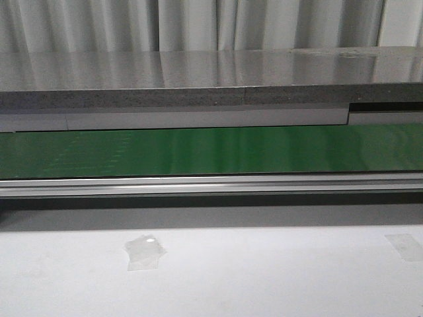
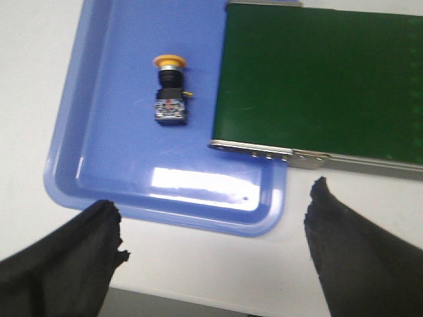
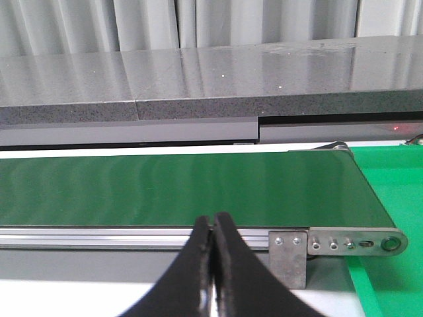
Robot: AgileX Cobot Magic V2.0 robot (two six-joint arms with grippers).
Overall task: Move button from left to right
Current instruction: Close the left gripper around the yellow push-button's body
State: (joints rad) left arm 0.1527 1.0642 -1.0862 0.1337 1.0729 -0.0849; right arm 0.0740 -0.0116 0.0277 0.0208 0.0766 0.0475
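Observation:
The button (image 2: pixel 171 92), a yellow mushroom cap on a black body, lies on its side in a blue tray (image 2: pixel 99 178) in the left wrist view. My left gripper (image 2: pixel 215 211) hangs open above the tray's near rim, well short of the button, with nothing between its fingers. In the right wrist view my right gripper (image 3: pixel 213 224) is shut and empty, its tips in front of the green conveyor belt (image 3: pixel 185 188). Neither gripper nor the button shows in the front view.
The green belt (image 1: pixel 211 150) runs across the front view behind an aluminium rail (image 1: pixel 211 185), with a grey ledge (image 1: pixel 198 79) beyond. The belt's end (image 2: pixel 317 79) overlaps the blue tray. A green surface (image 3: pixel 390 198) lies past the belt's right end. Tape patches (image 1: pixel 145 251) mark the white table.

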